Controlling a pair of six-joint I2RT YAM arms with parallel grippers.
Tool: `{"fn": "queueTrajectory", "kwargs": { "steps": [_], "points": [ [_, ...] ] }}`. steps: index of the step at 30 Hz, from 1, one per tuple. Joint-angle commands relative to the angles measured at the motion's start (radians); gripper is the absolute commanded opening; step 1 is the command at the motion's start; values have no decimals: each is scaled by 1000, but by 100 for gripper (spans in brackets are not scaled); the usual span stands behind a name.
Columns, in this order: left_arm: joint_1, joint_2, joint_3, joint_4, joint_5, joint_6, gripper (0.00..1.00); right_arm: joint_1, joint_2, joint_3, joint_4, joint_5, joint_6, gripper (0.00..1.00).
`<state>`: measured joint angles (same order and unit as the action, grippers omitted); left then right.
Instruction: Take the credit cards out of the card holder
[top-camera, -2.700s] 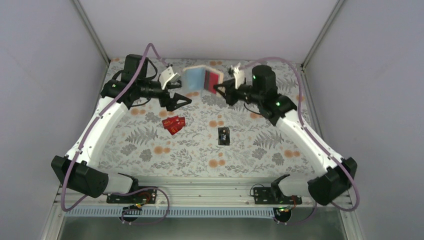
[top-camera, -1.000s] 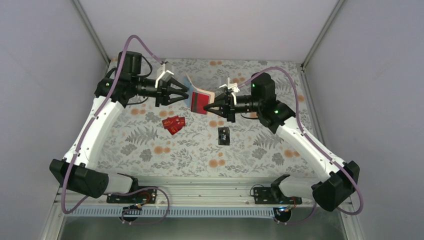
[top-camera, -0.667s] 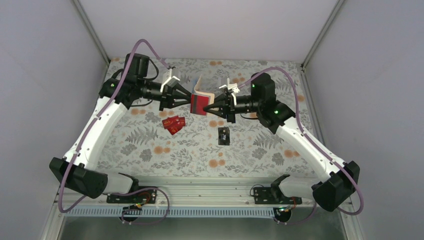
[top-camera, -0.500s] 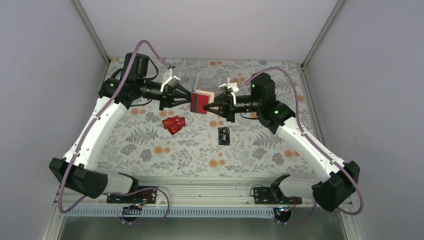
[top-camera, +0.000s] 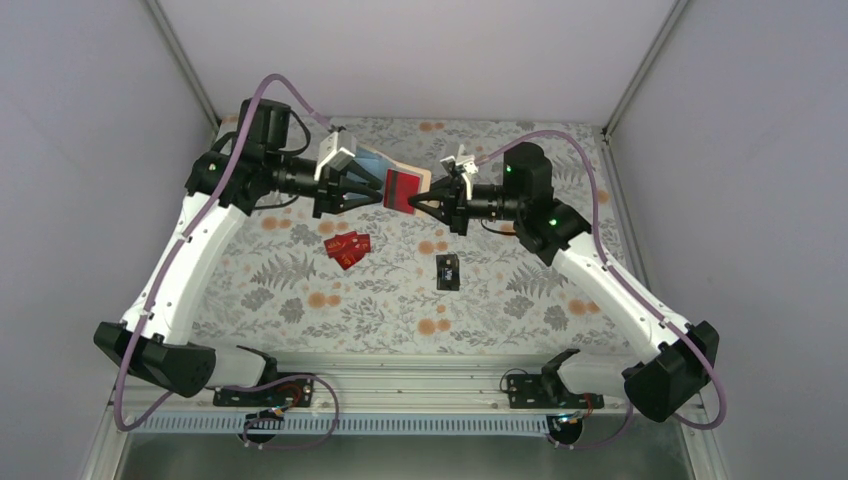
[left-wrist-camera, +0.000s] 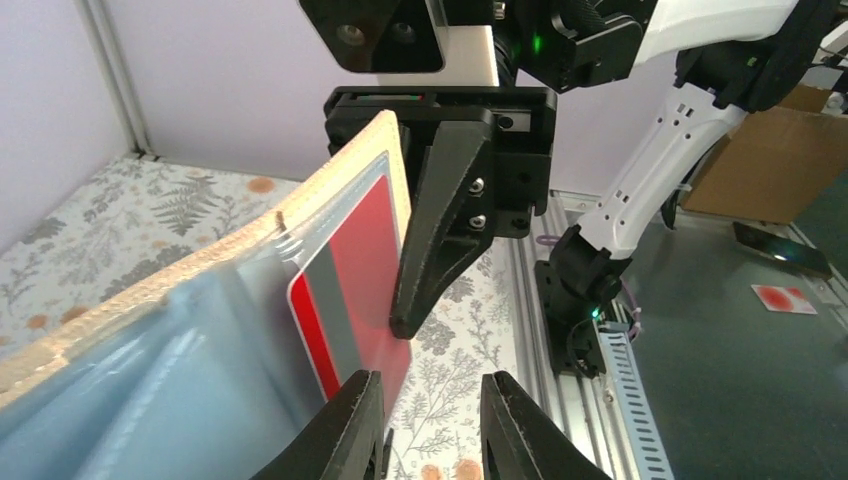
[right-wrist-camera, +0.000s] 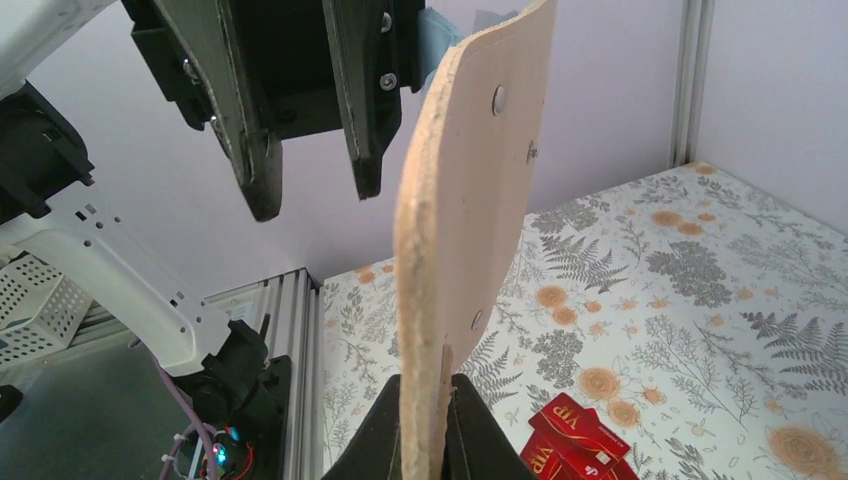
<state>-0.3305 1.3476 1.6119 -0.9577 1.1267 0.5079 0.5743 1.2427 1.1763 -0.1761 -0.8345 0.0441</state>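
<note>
One red card (left-wrist-camera: 368, 275) sits in the card holder (left-wrist-camera: 190, 345).

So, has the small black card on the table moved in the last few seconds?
No. The small black card sits exactly where it was, just right of the loose red cards on the floral table.

The floral-patterned bench (top-camera: 300, 300) carried a small overlapping cluster of red cards (top-camera: 347, 247) and, apart to their right, one black card (top-camera: 447, 270) lying flat.
</note>
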Motion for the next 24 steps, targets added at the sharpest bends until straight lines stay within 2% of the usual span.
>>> {"fn": "queueTrajectory", "kwargs": {
  "steps": [1,7,11,14,15,17,18,23,24],
  "points": [
    [-15,2,-17,20,10,-24,27,-7,1,34,36,-1,7,4],
    [-19,25,-26,85,-72,-94,28,-7,-9,32,28,-69,-19,4],
    [-51,33,-30,82,-72,-86,28,-8,-9,32,21,-94,-33,4],
    [-109,40,-16,34,-38,-24,27,-7,-9,31,20,-79,-33,4],
    [-116,43,-5,13,-7,-2,24,-8,-8,32,20,-74,-34,4],
    [-116,43,24,-24,33,37,6,-8,-10,28,22,-66,-32,4],
    [-115,38,35,-35,34,47,3,-8,-13,25,22,-63,-32,4],
    [-58,9,26,-68,87,87,2,-11,-20,14,16,-57,-40,4],
    [-51,3,17,-68,87,89,2,-12,-20,14,13,-59,-43,9]
  ]
}}
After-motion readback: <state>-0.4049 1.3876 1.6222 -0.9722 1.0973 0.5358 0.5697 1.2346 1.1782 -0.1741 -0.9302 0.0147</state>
